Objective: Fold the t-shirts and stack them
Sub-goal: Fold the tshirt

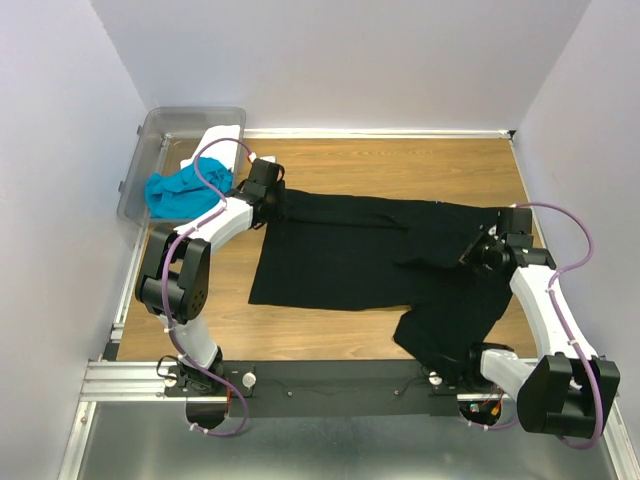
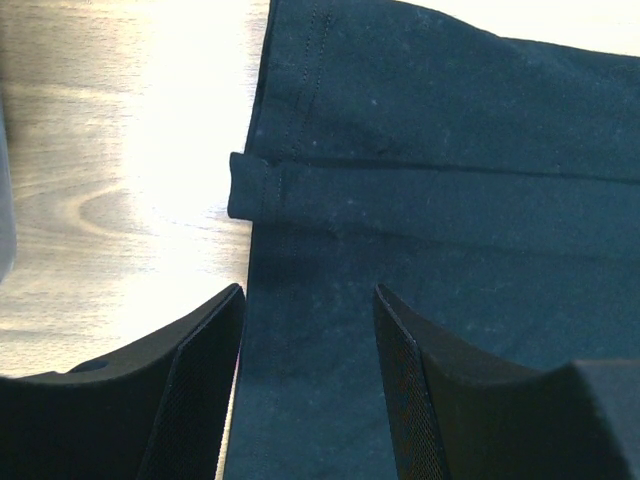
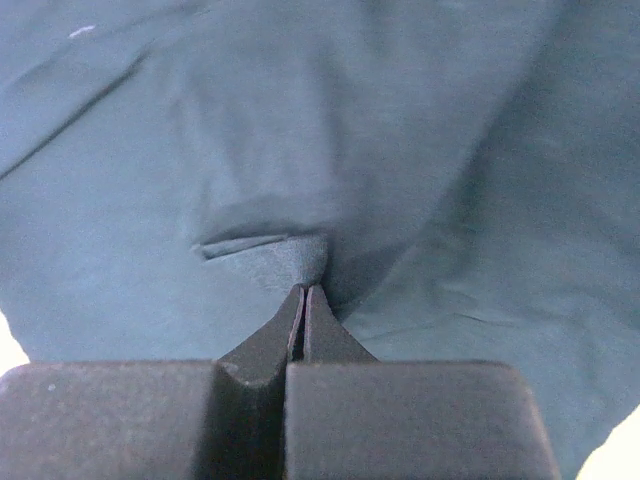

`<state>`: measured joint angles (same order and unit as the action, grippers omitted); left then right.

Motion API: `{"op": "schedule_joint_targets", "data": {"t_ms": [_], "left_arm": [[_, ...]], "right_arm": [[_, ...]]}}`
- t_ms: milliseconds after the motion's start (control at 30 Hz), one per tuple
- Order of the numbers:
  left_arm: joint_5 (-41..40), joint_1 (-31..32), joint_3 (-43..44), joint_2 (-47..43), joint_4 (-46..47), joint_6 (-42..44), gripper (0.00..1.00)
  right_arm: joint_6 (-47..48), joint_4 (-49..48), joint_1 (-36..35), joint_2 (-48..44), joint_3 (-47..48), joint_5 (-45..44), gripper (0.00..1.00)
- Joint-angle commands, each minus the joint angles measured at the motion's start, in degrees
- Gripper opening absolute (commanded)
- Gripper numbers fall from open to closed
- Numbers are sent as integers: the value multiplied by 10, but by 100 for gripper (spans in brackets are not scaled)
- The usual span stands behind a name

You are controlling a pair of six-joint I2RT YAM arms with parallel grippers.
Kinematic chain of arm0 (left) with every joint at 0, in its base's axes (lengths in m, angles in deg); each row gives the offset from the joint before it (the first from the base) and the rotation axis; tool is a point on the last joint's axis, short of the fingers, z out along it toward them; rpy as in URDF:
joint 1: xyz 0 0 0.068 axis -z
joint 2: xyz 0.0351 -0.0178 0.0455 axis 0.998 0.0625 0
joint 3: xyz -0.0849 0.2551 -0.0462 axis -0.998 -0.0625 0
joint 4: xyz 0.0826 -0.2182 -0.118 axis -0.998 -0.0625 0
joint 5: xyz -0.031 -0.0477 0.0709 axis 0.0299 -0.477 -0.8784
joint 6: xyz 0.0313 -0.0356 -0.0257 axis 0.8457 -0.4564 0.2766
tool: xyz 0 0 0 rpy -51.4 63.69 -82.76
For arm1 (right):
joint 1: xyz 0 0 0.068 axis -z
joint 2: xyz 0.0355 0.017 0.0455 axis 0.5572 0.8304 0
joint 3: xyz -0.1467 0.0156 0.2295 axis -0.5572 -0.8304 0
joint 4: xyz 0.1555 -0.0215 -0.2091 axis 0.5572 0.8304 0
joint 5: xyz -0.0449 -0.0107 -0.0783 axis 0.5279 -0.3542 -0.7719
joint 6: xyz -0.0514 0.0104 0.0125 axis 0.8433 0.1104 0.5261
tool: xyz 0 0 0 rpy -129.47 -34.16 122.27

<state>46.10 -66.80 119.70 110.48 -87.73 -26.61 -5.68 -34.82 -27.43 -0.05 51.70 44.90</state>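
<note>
Overhead, the black t-shirt [image 1: 350, 260] lies spread on the wooden table [image 1: 400, 165] just beside the clear plastic bin [image 1: 150, 135], which holds the crumpled turquoise t-shirt [image 1: 175, 190] and the white t-shirt [image 1: 222, 135]. The left gripper [image 1: 268, 190] sits at the shirt corner nearest the bin and the right gripper [image 1: 478, 250] at the rumpled end farthest from it. With only one end gripped, a pull would likely drag and bunch the whole shirt rather than fold it. The left wrist view shows the left gripper [image 2: 308, 300] released, its ribbed black fingers [image 2: 205, 380] parted across the stitched hem where a small tab of cloth [image 2: 245, 190] sticks out toward the bin. Closing here could catch only that edge, or scrape the glossy wood grain [image 2: 120, 150] and miss. The right wrist view shows the right gripper [image 3: 303, 292] clenched on a thin peak of the soft, matte cloth [image 3: 400, 150], with creases fanning away from the tips. So slight a bite may slip free under tension, or lift just the top layer and leave the one beneath behind. Whether more than one layer is caught cannot be told.
</note>
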Motion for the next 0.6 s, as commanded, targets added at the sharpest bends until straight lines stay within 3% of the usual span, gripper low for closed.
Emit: {"op": "schedule_joint_targets", "data": {"t_ms": [0, 167, 500, 567], "left_arm": [[-6, 2, 15, -3, -4, -5, 62], [-10, 2, 23, 1, -10, -5, 62], [-16, 2, 20, -2, -9, -8, 62], [-16, 2, 19, -2, -9, -7, 62]], "right_arm": [[-63, 46, 4, 5, -12, -160, 1], [-90, 46, 13, 41, 0, -243, 1], [-80, 46, 16, 100, -9, -194, 1], [-83, 46, 19, 96, -3, -198, 9]]}}
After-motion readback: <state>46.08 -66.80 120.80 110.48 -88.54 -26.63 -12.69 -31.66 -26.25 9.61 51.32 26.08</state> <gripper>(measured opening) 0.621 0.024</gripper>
